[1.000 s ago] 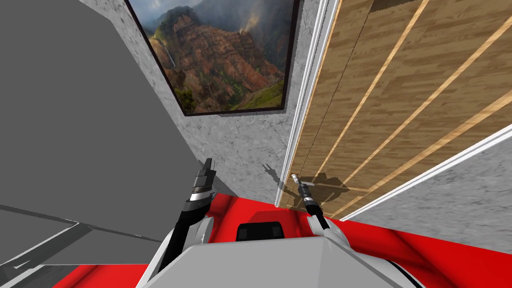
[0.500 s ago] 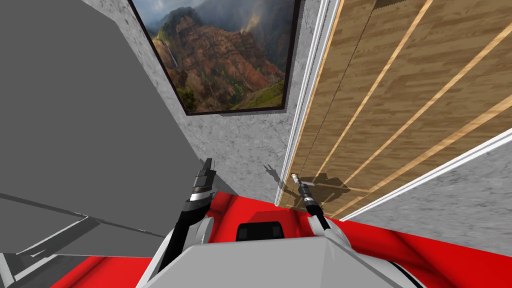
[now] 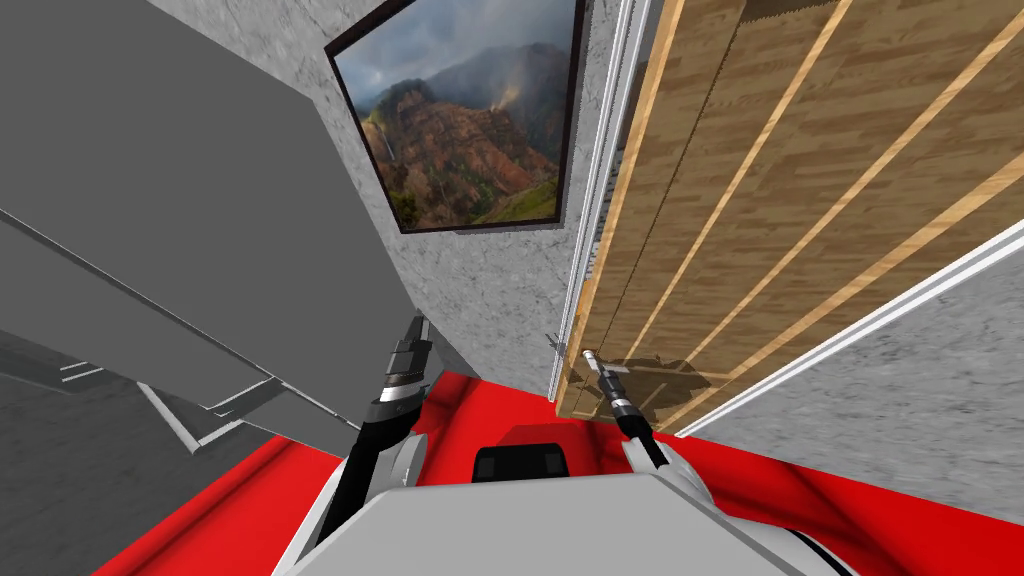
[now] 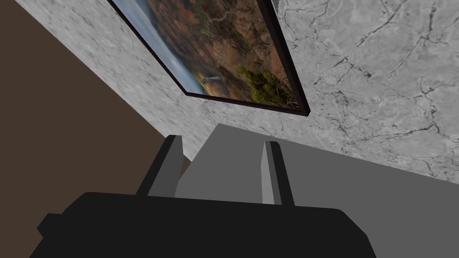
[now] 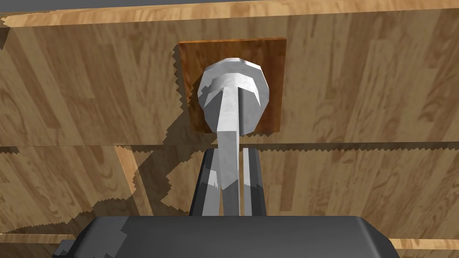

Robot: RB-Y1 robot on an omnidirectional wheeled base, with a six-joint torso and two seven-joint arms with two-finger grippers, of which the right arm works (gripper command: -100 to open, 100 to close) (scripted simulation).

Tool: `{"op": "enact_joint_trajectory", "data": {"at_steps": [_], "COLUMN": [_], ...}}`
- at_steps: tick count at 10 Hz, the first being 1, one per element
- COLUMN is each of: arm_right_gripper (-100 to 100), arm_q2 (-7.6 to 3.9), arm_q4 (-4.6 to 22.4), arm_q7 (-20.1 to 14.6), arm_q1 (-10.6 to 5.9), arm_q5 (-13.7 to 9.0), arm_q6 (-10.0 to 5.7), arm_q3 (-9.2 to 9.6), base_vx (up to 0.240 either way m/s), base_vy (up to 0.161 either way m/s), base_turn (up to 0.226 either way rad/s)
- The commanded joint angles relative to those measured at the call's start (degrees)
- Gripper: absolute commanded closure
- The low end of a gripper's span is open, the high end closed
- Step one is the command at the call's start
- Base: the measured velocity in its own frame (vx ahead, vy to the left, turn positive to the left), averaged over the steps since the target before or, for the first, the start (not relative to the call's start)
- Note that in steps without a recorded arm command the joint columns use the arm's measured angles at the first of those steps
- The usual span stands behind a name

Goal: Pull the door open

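The right claw is pinched on the lever of the handle, set on a brown plate near the door's free edge, just beside the white frame. I judge the pull should follow the door's arc, grip square, so the blades do not slide off the lever. The left claw hangs spread and empty by the wall beside that frame, where the swinging edge may meet it, and a grey panel closes the left, so open room lies back over the red floor.
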Motion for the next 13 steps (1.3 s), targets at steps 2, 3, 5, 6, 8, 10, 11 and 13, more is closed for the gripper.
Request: {"op": "enact_joint_trajectory", "data": {"at_steps": [2, 3, 5, 6, 8, 10, 11, 13], "arm_right_gripper": [100, 100, 100, 100, 100, 100, 100, 100], "arm_q2": [-1.26, -1.72, -2.01, -2.53, -3.40, -4.53, -4.99, -4.82], "arm_q4": [-0.1, -0.1, 0.0, 0.1, 0.3, 0.5, 0.6, -0.5], "arm_q7": [-2.3, -3.1, -3.9, -4.6, -5.8, -7.4, -8.0, -8.2], "arm_q1": [0.96, 1.35, 2.07, 2.61, 3.51, 4.69, 5.16, 5.78], "arm_q5": [1.1, 1.6, 2.2, 2.6, 3.4, 4.3, 4.7, 5.0], "arm_q6": [-1.57, -2.17, -3.23, -4.22, -5.89, -8.05, -8.93, -8.63], "arm_q3": [1.31, 1.86, 2.41, 2.75, 3.34, 4.10, 4.41, 4.68], "base_vx": [-0.242, -0.223, -0.123, -0.220, -0.159, -0.197, -0.198, -0.137], "base_vy": [-0.066, -0.067, -0.039, -0.063, -0.044, -0.058, -0.074, -0.051], "base_turn": [0.131, 0.089, 0.067, 0.140, 0.070, 0.113, 0.091, 0.052]}}
